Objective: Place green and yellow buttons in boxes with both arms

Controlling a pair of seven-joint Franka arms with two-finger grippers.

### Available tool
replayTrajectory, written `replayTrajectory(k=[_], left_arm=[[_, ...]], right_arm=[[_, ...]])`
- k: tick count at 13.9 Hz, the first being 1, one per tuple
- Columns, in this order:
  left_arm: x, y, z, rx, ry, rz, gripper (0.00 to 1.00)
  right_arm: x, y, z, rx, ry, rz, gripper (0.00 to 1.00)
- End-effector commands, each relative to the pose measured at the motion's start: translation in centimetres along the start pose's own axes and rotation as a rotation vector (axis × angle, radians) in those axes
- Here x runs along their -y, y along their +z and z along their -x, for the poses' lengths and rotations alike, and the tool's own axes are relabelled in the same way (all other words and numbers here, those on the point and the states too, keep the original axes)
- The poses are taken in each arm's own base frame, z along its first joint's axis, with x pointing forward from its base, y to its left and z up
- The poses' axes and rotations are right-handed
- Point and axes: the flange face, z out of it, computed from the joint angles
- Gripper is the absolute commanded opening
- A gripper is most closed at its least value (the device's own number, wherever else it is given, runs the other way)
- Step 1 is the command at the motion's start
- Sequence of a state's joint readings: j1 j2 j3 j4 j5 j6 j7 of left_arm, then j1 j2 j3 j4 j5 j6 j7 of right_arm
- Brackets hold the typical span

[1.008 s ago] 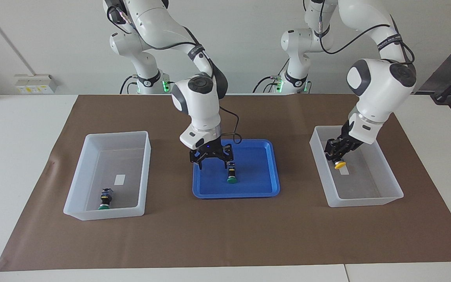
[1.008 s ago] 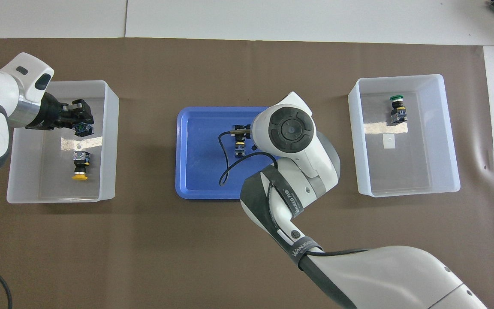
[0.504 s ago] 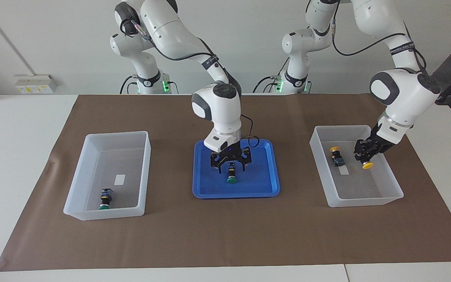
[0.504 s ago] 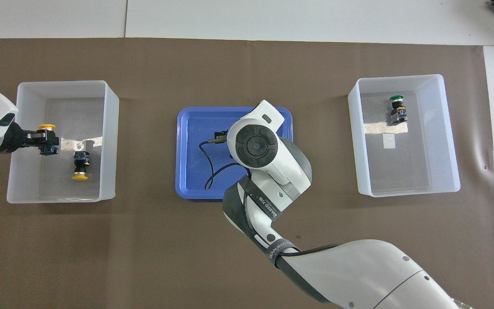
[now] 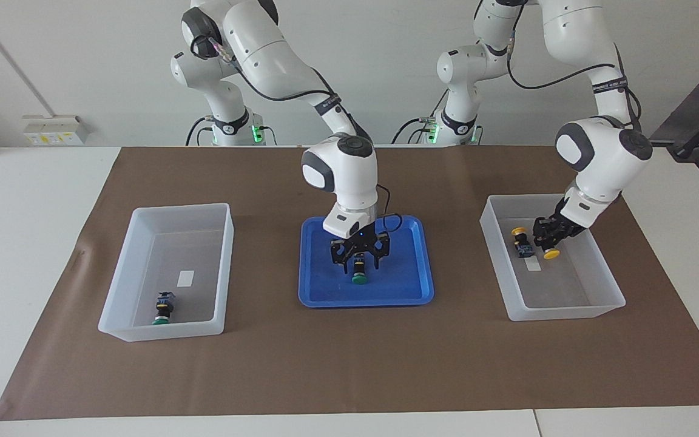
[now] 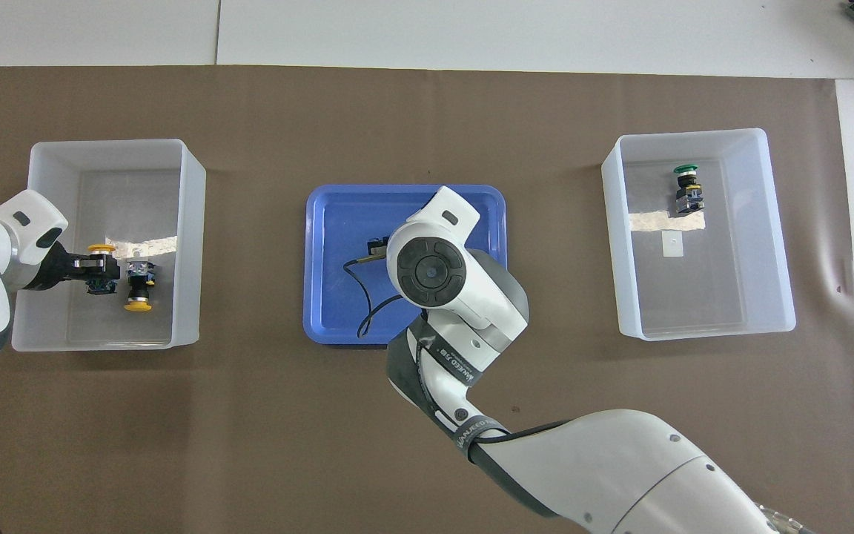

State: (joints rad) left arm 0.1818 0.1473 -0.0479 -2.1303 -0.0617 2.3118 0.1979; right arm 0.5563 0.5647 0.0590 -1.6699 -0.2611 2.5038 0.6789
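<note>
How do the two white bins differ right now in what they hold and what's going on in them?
The bin at the right arm's end holds one green-capped button, lying loose; the bin at the left arm's end holds a yellow-capped button on its floor.
The left gripper, shut on a second yellow button, is inside the left-end bin; no gripper is at the right-end bin, since the right gripper is over the blue tray.
Both are translucent, deep-walled, on the brown mat.
</note>
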Motion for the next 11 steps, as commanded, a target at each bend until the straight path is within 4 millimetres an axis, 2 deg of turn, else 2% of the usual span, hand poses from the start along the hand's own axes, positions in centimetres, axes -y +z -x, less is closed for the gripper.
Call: replayTrajectory(k=[1,2,3,4,7,9,11], left_arm=[[-0.2,-0.6,0.6,-0.027,0.034,-0.031,0.09],[-0.2,-0.4,0.7,-0.032,0.034,-0.032,0.14],[-0.2,-0.2,0.9,-0.032,0.035,-0.033,0.33],[-0.3,-0.1,0.9,-0.033,0.037,-0.033,0.62],[-0.3,-0.2,0.8,-0.035,0.038,-0.033,1.00],[-0.5,-1.0,0.3,-0.042,0.042,-0.034,1.00],[-1.1,-3.3,-0.7,-0.053,0.052,-0.034,1.00]], right_arm=[[-0.1,0.3,0.7,-0.013,0.007,0.006,0.54],[-0.2,0.4,0.7,-0.010,0.007,0.009,0.31],[-0.1,0.3,0.8,-0.010,0.006,0.009,0.10],[-0.2,0.3,0.7,-0.010,0.007,0.011,0.00],[-0.5,0.0,0.7,0.012,0.011,0.035,0.00],[-2.4,-2.4,-1.1,-0.002,0.039,0.055,0.00],[-7.0,-4.6,-3.6,-0.008,0.102,0.086,0.00]])
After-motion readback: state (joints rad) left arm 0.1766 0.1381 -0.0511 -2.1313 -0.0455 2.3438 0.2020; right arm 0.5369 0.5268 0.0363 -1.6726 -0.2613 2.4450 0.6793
